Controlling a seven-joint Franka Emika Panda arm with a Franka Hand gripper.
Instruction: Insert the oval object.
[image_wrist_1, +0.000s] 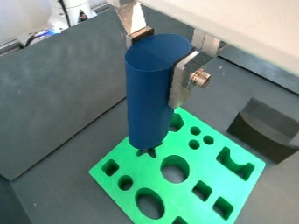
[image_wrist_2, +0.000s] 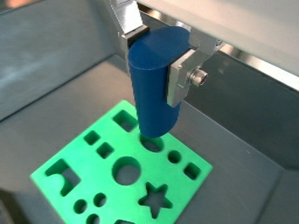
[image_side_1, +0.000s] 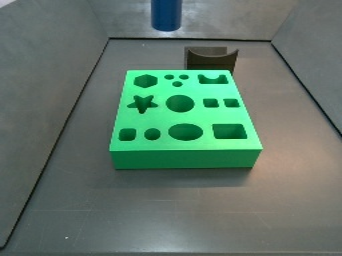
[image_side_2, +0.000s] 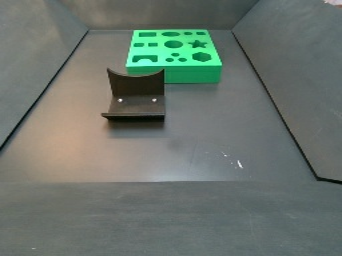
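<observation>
My gripper (image_wrist_1: 162, 57) is shut on the oval object (image_wrist_1: 149, 96), a tall smooth blue peg, and grips it near its top between the silver fingers (image_wrist_1: 184, 77). The peg hangs upright, well above the green block (image_wrist_1: 131, 171) and its many shaped holes, over the block's far part. Both wrist views show this, with the gripper (image_wrist_2: 160, 54), the peg (image_wrist_2: 152, 96) and the block (image_wrist_2: 82, 166). In a side view only the peg's lower end (image_side_1: 163, 12) shows at the top edge, above the block (image_side_1: 183, 150), which has a large oval hole (image_side_1: 187, 131). The block also shows in a side view (image_side_2: 174, 60); the gripper is out of sight there.
The dark fixture (image_side_2: 134, 97) stands on the grey floor beside the green block; it also shows in a side view (image_side_1: 211, 57) and in a wrist view (image_wrist_1: 267, 127). Sloping grey walls (image_side_1: 54, 120) enclose the floor.
</observation>
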